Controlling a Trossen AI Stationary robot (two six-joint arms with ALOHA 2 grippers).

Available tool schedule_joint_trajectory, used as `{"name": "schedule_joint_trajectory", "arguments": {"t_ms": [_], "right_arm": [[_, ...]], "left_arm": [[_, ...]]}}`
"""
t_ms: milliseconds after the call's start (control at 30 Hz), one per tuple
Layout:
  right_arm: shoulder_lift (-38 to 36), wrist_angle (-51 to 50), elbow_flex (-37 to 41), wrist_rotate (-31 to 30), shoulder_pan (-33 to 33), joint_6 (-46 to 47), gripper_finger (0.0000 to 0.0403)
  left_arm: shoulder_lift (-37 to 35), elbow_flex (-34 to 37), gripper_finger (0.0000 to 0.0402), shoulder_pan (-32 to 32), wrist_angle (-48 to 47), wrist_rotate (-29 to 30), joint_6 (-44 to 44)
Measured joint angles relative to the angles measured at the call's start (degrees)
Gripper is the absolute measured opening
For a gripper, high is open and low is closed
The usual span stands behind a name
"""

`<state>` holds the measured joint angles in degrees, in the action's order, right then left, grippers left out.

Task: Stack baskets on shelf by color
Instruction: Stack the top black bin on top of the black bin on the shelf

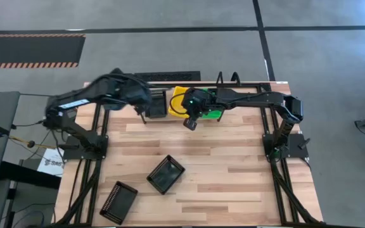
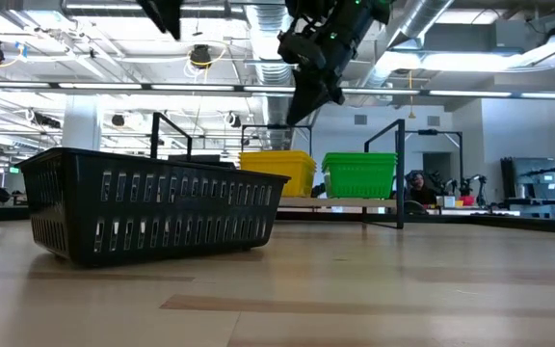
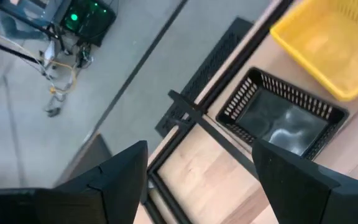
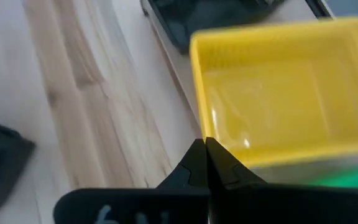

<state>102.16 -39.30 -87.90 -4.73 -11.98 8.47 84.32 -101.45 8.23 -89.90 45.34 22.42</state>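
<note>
The shelf (image 1: 170, 82) stands at the table's far edge and carries a black basket (image 1: 157, 102), a yellow basket (image 1: 179, 100) and a green basket (image 1: 215, 114) side by side on its board. Two more black baskets lie on the table, one (image 1: 165, 174) near the middle and one (image 1: 118, 201) at the near left. My left gripper (image 3: 199, 149) hovers open above the shelf's left end, by the black basket (image 3: 278, 121). My right gripper (image 4: 206, 144) is shut and hangs low over the near rim of the yellow basket (image 4: 278, 93); the low view shows it (image 2: 311, 96) just above the baskets.
The larger black frame (image 1: 277, 136) runs along the table's left and right sides. Bare wooden tabletop (image 1: 233, 171) lies between the shelf and the two loose black baskets. In the low view the nearer black basket (image 2: 152, 217) blocks the left part of the shelf.
</note>
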Motion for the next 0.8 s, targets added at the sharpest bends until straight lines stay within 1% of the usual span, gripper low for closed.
{"name": "schedule_joint_trajectory", "arguments": {"t_ms": [233, 400, 467, 533, 600, 700, 733, 800], "right_arm": [[0.2, 7.5, 0.0, 7.4, -2.6, -0.2, 0.0000], [0.3, 8.4, 0.1, 7.6, -3.7, -1.4, 0.0000], [1.3, 9.8, 0.7, 7.7, -4.1, -1.3, 0.0000], [1.8, 8.8, 1.9, 7.7, -4.4, -0.7, 0.0000], [3.6, 10.2, 1.9, 7.6, -4.4, -0.7, 0.0000], [5.0, 9.0, 2.2, 7.5, -4.4, -0.8, 0.0000], [5.7, 11.2, 1.9, 7.5, -4.4, -0.8, 0.0000], [6.1, 11.4, 1.9, 7.8, -4.4, -0.8, 0.0000]], "left_arm": [[-9.5, 5.0, 0.0277, 0.0, -0.2, 0.6, 5.5], [-14.6, 9.8, 0.0277, 0.0, 0.2, 1.9, 8.3], [-15.7, 11.4, 0.0277, 0.1, 0.7, 1.9, 9.3], [-16.5, 12.7, 0.0277, 0.0, 0.8, 1.8, 10.3], [-16.6, 13.3, 0.0277, 0.0, 0.9, 1.6, 10.6], [-16.4, 13.8, 0.0277, 0.0, 0.9, 1.4, 10.4], [-16.3, 13.7, 0.0277, 0.0, 0.9, 1.4, 10.3], [-16.0, 13.8, 0.0277, 0.0, 1.0, 1.3, 10.2]]}}
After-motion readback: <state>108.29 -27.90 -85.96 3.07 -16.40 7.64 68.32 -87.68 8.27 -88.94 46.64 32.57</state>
